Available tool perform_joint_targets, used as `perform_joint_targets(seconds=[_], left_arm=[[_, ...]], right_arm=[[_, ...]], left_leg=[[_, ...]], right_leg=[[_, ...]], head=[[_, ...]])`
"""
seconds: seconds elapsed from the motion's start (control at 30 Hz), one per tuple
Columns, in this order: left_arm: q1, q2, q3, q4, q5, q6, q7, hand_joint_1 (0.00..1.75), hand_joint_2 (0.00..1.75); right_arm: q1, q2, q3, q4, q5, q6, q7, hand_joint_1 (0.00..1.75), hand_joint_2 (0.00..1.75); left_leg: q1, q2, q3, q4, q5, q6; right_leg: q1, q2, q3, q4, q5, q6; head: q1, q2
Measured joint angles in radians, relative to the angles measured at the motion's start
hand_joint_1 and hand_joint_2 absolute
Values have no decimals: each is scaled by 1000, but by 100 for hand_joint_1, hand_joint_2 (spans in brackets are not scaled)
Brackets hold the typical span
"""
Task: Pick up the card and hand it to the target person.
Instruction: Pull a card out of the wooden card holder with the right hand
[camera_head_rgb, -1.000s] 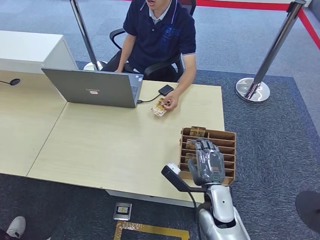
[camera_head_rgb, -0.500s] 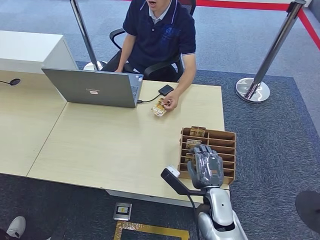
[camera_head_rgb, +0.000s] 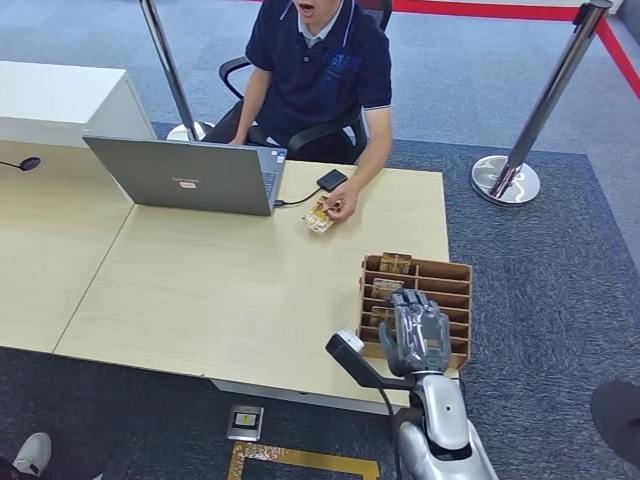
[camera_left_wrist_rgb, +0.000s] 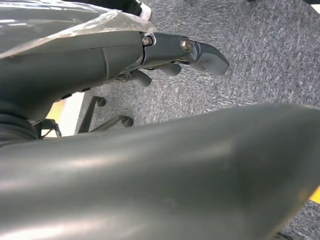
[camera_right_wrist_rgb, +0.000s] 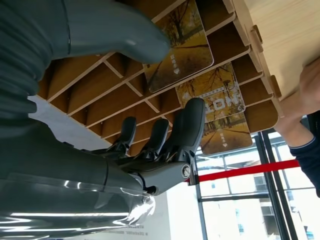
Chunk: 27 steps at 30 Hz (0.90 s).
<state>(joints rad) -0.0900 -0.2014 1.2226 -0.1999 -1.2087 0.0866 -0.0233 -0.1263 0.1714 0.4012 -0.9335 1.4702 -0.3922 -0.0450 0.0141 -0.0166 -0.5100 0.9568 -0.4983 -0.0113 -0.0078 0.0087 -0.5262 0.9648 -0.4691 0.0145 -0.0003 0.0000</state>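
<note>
I've got cards (camera_right_wrist_rgb: 181, 47) with autumn-tree prints sitting in the slots of the wooden rack (camera_head_rgb: 453, 290) at the near right corner of the desk (camera_head_rgb: 226, 290). My right hand (camera_head_rgb: 416, 330) hovers right over the rack's near slots, fingers (camera_right_wrist_rgb: 190, 122) apart and lightly curved, tips pointing down at the cards, thumb (camera_right_wrist_rgb: 124, 30) spread wide to the other side. Nothing is in its grasp; I can't tell whether a fingertip touches a card. My left hand (camera_left_wrist_rgb: 181, 50) hangs over grey carpet, fingers loosely extended, holding nothing. Across the desk, a seated person (camera_head_rgb: 321, 65) rests a hand (camera_head_rgb: 340, 205) on another card (camera_head_rgb: 317, 216) beside the laptop (camera_head_rgb: 189, 175).
</note>
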Motion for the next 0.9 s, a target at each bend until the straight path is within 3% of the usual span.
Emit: perform_joint_targets(seconds=[0.27,0.9], left_arm=[[0,0,0,0,0,0,0,0,0],[0,0,0,0,0,0,0,0,0]], right_arm=[[-16,3,-14,29,-1,-6,-5,89,175],[-39,12,-33,78,-10,-12,-13,91,175]], left_leg=[[0,0,0,0,0,0],[0,0,0,0,0,0]], right_leg=[[0,0,0,0,0,0],[0,0,0,0,0,0]], head=[[0,0],[0,0]])
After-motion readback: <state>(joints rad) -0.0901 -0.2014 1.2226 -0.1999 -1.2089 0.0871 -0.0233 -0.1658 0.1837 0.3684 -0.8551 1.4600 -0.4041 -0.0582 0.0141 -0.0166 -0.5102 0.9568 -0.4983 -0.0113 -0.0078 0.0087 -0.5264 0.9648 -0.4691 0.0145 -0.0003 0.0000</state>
